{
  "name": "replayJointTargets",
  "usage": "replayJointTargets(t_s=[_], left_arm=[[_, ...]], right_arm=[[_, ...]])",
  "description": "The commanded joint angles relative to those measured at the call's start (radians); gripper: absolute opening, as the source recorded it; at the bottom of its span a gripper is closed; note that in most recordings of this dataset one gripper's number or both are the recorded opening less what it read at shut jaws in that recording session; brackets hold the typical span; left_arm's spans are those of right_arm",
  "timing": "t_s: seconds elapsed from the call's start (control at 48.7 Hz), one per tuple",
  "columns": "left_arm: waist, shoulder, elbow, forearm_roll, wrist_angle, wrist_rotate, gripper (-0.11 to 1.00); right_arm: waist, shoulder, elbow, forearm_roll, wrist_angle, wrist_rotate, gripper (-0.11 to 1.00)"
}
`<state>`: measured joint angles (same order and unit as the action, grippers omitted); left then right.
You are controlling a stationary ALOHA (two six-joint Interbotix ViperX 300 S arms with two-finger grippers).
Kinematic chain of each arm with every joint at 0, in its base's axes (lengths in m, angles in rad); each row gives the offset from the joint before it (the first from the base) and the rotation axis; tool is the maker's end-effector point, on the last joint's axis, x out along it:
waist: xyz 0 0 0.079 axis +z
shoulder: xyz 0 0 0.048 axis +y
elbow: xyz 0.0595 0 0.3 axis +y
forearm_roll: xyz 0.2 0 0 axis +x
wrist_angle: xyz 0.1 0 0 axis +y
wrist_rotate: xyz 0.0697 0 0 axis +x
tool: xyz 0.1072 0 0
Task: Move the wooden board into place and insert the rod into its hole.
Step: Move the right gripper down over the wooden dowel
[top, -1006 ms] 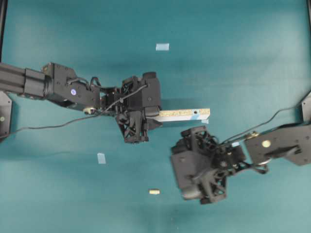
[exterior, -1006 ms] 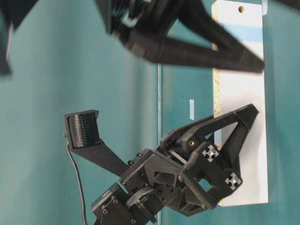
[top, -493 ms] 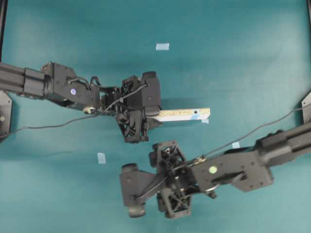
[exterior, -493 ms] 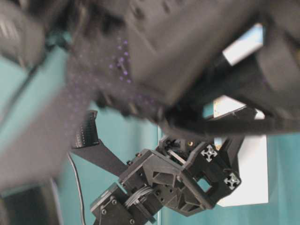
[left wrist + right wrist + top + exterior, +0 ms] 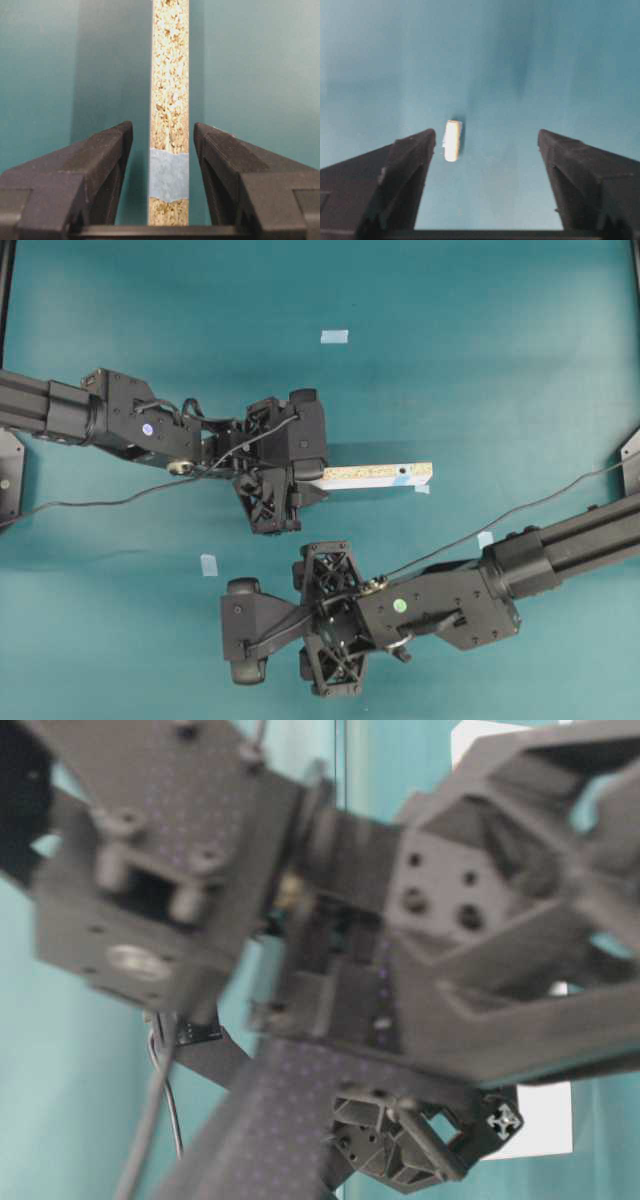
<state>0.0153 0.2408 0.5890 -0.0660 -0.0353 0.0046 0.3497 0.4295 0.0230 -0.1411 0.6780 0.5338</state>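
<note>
Between the spread fingers of the right pincer [image 5: 485, 145], low over the teal table [image 5: 530, 60], lies the rod [image 5: 452, 140], a short cream peg on the cloth. It sits close beside the left-hand finger [image 5: 407, 170] in the right wrist view, not clearly touching it, and well apart from the other finger; nothing is gripped. From overhead the right pincer [image 5: 262, 630] points toward the left of the picture at the lower middle, its black arm running off to the right edge with a cable trailing above it, and the rod is hidden beneath it there.

Up and to the left of that, the left pincer [image 5: 300, 475] straddles the wooden board [image 5: 378, 475] near one end. In the left wrist view the board [image 5: 170, 100] stands on its narrow side, speckled chipboard edge toward the camera, with a pale blue patch [image 5: 169, 175] low on it. The two fingers [image 5: 107, 165] flank it, and a thin gap shows on each side at their tips, so whether they press the board further back I cannot tell. Overhead, the board runs out level to the right from this pincer, a small hole near its far end.

Small pale-blue tape squares [image 5: 334, 337] lie scattered on the table. The table-level view is mostly filled by blurred black arm parts, with the white board [image 5: 545, 1120] showing behind.
</note>
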Motion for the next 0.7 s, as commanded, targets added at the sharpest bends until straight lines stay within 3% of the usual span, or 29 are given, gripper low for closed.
replayJointTargets(t_s=[0.0,0.123,0.493,0.677], left_arm=[[0.002,-0.038,-0.008,0.002,-0.003,0.003,0.51],[0.002,-0.038,-0.008,0.002,-0.003,0.002,0.51],[0.002,-0.038,-0.008,0.000,-0.003,-0.003,0.51],[0.002,-0.038,-0.008,0.000,-0.003,-0.005,0.51]], right_arm=[[0.014,-0.015,-0.029,0.002,-0.011,0.002,0.83],[0.020,-0.009,-0.029,0.002,-0.017,0.005,0.75],[0.025,0.017,-0.029,0.003,-0.064,0.011,0.75],[0.025,0.025,-0.028,0.002,-0.060,0.046,0.73]])
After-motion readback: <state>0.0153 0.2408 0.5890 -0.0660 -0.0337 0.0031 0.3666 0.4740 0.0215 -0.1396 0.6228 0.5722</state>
